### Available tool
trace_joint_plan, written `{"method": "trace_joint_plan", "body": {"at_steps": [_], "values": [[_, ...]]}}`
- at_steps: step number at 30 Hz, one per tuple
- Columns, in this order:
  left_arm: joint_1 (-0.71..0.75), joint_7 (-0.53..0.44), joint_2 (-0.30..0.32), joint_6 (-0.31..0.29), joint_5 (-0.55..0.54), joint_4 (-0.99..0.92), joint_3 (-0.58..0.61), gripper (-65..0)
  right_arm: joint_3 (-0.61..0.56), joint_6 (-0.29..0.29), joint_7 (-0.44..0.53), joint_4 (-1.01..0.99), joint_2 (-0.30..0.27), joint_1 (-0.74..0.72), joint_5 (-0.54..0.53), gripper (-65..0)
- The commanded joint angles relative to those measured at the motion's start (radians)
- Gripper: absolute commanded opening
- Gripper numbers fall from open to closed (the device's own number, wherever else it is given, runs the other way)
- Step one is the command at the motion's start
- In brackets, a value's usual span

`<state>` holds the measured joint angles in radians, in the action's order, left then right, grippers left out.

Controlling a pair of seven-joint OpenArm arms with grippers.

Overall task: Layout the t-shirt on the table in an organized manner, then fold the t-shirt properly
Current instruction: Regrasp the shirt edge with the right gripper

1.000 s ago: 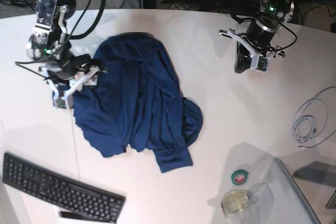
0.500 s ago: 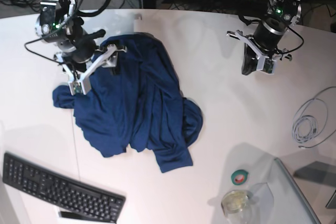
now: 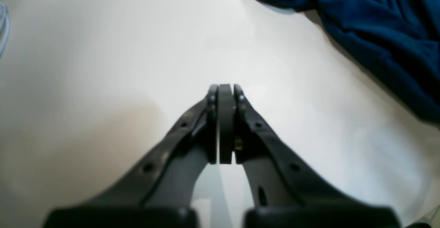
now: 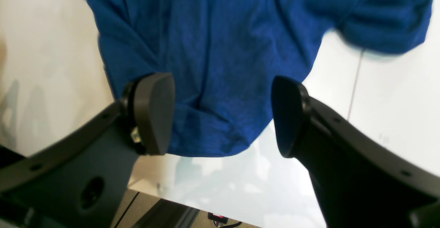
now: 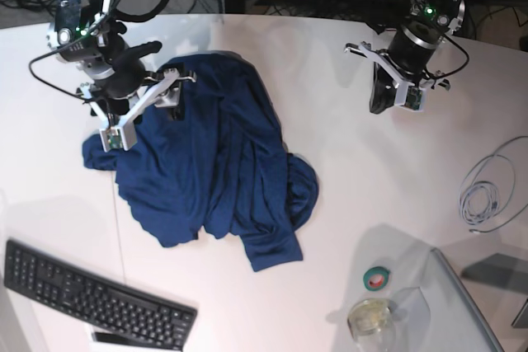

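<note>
The right end effector (image 5: 142, 111) has released a sleeve now spread at the left and hangs open, empty, above the far-left edge of the crumpled t-shirt (image 5: 214, 162) on the counter (image 5: 330, 204), layout unfinished, while the closed left end effector (image 5: 394, 95) hovers well right.

Black arms with white brackets, green indicator lights, looping black cables and dark rounded fingers (image 4: 154, 113)
</note>
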<state>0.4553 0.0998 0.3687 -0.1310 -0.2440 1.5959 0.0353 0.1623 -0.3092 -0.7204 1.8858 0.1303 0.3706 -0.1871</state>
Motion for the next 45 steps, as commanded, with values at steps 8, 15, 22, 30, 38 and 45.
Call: {"method": "trace_joint_plan", "body": {"at_steps": [8,15,22,30,38,45], "values": [[0.006,-0.025,0.008,0.001,-0.008,0.022,-0.004,-65.0,-0.002,-0.002,0.015,0.022,-0.001,0.0,-0.012,-24.6],[0.006,-0.027,-0.013,0.001,-0.007,0.024,-0.004,-65.0,-0.002,-0.002,0.014,0.022,-0.001,-0.002,-0.012,-24.6],[0.009,-0.027,-0.026,0.001,-0.008,0.024,-0.004,-65.0,0.001,-0.002,0.014,0.018,-0.001,0.0,-0.012,-24.6],[0.012,-0.027,-0.023,0.001,-0.01,0.024,0.021,-65.0,0.0,-0.002,0.014,0.018,-0.001,0.003,-0.012,-24.6],[0.007,-0.027,-0.026,0.001,-0.008,0.024,0.048,-65.0,-0.002,-0.002,0.014,0.016,-0.001,0.006,-0.012,-24.6],[0.012,-0.027,-0.026,0.001,-0.01,0.024,0.047,-65.0,-0.01,-0.002,0.014,0.016,-0.001,0.006,-0.012,-24.6]]}}
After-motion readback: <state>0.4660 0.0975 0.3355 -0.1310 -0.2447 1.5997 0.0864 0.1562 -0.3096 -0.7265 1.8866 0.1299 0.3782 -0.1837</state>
